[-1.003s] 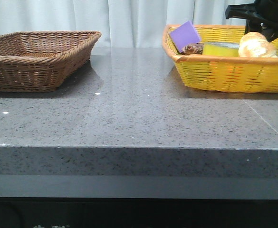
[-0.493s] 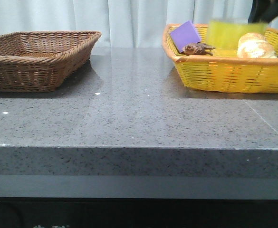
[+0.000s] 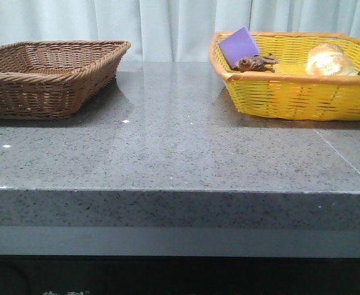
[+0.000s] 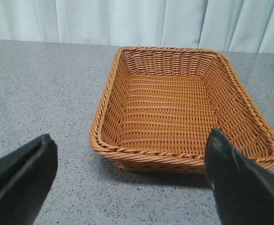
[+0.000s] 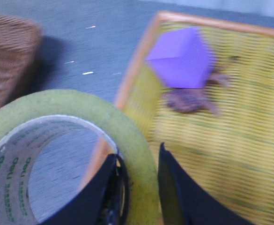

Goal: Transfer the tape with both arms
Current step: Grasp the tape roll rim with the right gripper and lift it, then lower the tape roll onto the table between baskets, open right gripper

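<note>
The tape (image 5: pixel 71 110), a yellow-green roll with a white core printed in green, shows only in the right wrist view. My right gripper (image 5: pixel 139 187) is shut on its wall, one finger inside the core and one outside, and holds it in the air above the yellow basket's (image 5: pixel 249 154) near edge. Tape and right arm are out of the front view. My left gripper (image 4: pixel 129 185) is open and empty, its two black fingers (image 4: pixel 19 180) wide apart above the counter just in front of the brown wicker basket (image 4: pixel 183 154). It is also out of the front view.
The brown wicker basket (image 3: pixel 41 95) sits at the counter's far left. The yellow basket (image 3: pixel 290 92) at the far right holds a purple block (image 3: pixel 240 44), a brown figure (image 3: pixel 253 61) and a pale bread bun (image 3: pixel 327 59). Grey speckled counter (image 3: pixel 180 147) lies between them.
The right gripper lifted the tape out of the yellow basket and rose out of the front view. The basket's other contents have stayed in place.
</note>
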Controlling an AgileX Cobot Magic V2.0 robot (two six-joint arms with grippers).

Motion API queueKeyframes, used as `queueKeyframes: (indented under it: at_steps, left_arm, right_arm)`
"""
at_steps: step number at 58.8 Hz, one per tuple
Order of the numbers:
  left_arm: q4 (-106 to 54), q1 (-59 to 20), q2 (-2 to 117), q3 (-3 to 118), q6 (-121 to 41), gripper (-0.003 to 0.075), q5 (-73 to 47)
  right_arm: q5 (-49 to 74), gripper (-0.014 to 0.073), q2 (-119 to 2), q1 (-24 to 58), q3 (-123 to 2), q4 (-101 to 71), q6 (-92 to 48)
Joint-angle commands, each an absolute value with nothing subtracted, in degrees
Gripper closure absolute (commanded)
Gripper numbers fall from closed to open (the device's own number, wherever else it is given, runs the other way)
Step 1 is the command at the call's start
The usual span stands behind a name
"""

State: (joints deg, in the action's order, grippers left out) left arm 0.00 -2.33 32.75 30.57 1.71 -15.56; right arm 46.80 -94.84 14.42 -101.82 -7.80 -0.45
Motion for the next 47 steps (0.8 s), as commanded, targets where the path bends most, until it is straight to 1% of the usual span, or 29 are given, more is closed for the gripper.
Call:
queueKeyframes:
  at_steps: [1,11,24,32,41,47]
  left_arm:
    - [0.0,-2.5,33.1,32.6,2.1,0.0104,-10.8]
    - [0.0,-2.5,33.1,32.6,2.1,0.0104,-10.8]
    - [0.0,-2.5,33.1,32.6,2.1,0.0104,-10.8]
    - [0.0,-2.5,33.1,32.6,2.1,0.0104,-10.8]
    - [0.0,-2.5,33.1,32.6,2.1,0.0104,-10.8]
    - [0.0,-2.5,33.1,32.6,2.1,0.0104,-10.8]
  right_arm:
    - [41.8,0.0529,-91.2,18.5,-101.8,-9.3,-1.5]
    - [39.3,0.0529,-90.4,26.7,-94.2,-9.3,-1.6]
    - [33.4,0.0529,-90.3,33.4,-83.7,-9.3,-1.6]
    - [29.2,0.0529,-91.0,35.4,-78.3,-9.3,-1.6]
    - [27.2,0.0528,-92.3,35.5,-75.9,-9.0,-1.6]
    - [26.5,0.0493,-93.0,35.5,-75.7,-8.6,-1.6]
